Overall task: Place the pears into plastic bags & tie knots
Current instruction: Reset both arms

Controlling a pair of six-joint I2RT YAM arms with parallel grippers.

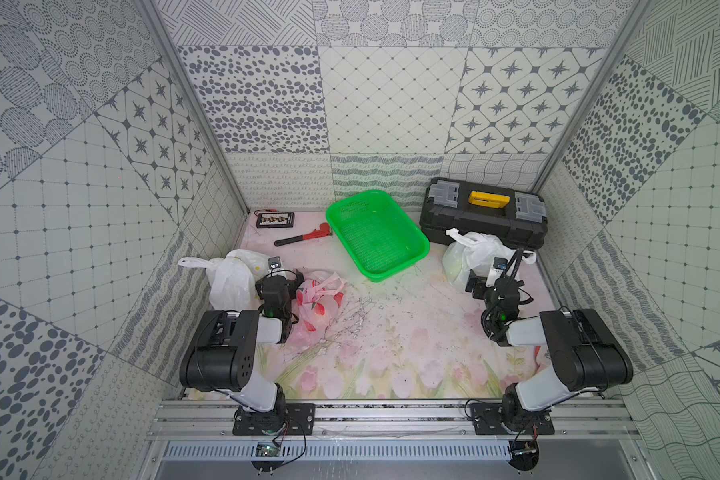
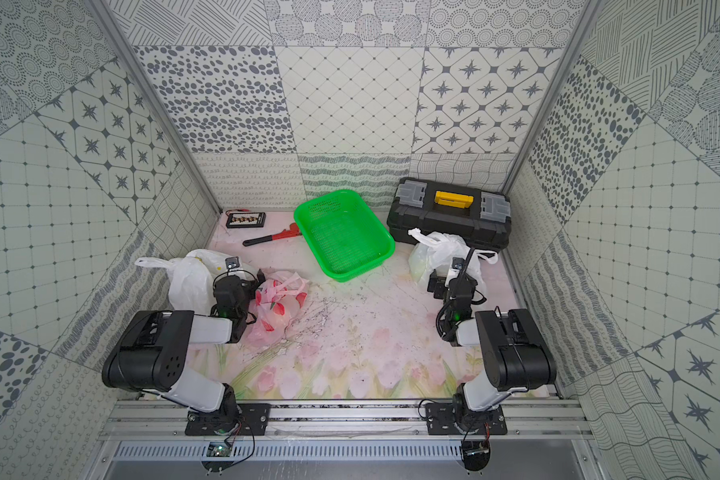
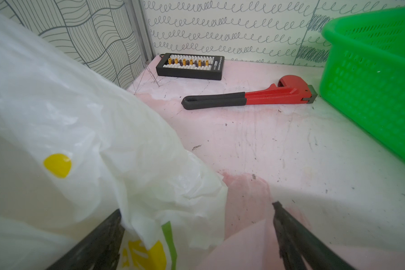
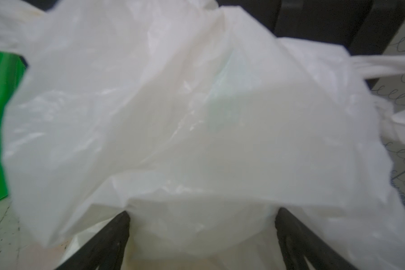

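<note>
Floral tabletop [image 1: 391,332], left end effector [image 3: 197,208] and right end effector [image 4: 204,210] spread, touching white bags [image 1: 229,282]

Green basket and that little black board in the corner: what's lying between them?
A red wrench with a black handle lies flat between board and basket, clearest in the left wrist view.

The back wall [image 1: 391,104], left wall [image 1: 59,208] and right wall [image 1: 661,208] enclose the space, all papered in a grey-on-white patchwork of dots, stars, grids, squiggles and wavy lines. Bare aluminium posts [image 1: 198,112] run up both back corners. The tabletop [image 1: 391,353] is a scuffed pale pink sheet printed with tulips. An aluminium rail [image 1: 391,415] borders its near edge, with a slotted grille [image 1: 371,451] in front. The light is soft and even.
</note>
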